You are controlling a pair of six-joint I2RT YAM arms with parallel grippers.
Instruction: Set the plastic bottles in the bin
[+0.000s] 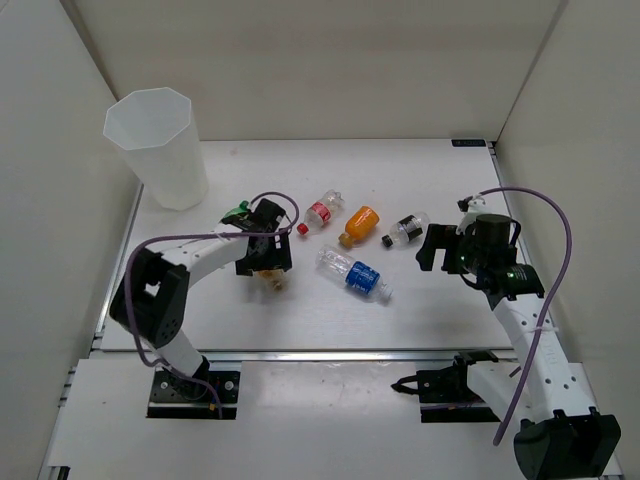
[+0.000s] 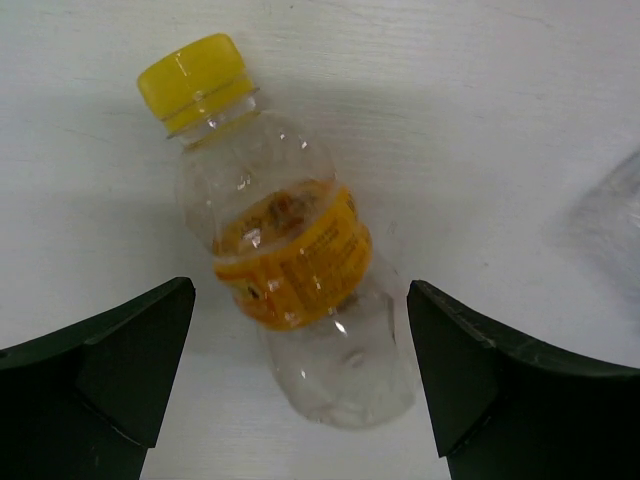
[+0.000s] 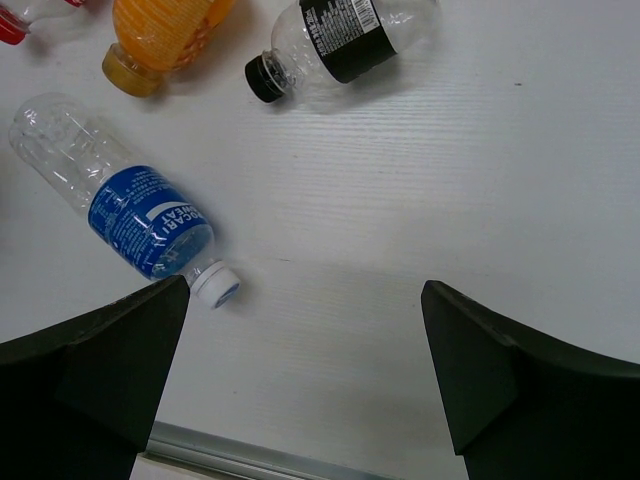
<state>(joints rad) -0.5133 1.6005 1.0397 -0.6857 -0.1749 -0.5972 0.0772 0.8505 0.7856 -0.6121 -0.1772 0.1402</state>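
Observation:
The bin (image 1: 155, 145) stands at the back left. My left gripper (image 1: 266, 266) is open and low over the yellow-capped, orange-labelled bottle (image 2: 285, 250), which lies on the table with its base between the jaws (image 2: 300, 370). A green bottle (image 1: 237, 211) lies just behind that gripper. The red-labelled (image 1: 322, 212), orange (image 1: 358, 225), black-labelled (image 1: 404, 229) and blue-labelled (image 1: 355, 274) bottles lie mid-table. My right gripper (image 1: 436, 252) is open and empty (image 3: 305, 370), right of the blue-labelled bottle (image 3: 130, 210) and nearer than the black-labelled one (image 3: 330, 40).
White walls enclose the table (image 1: 300, 170) on the left, back and right. A metal rail (image 3: 250, 455) runs along the near table edge. The left arm's purple cable (image 1: 280, 200) loops above the wrist.

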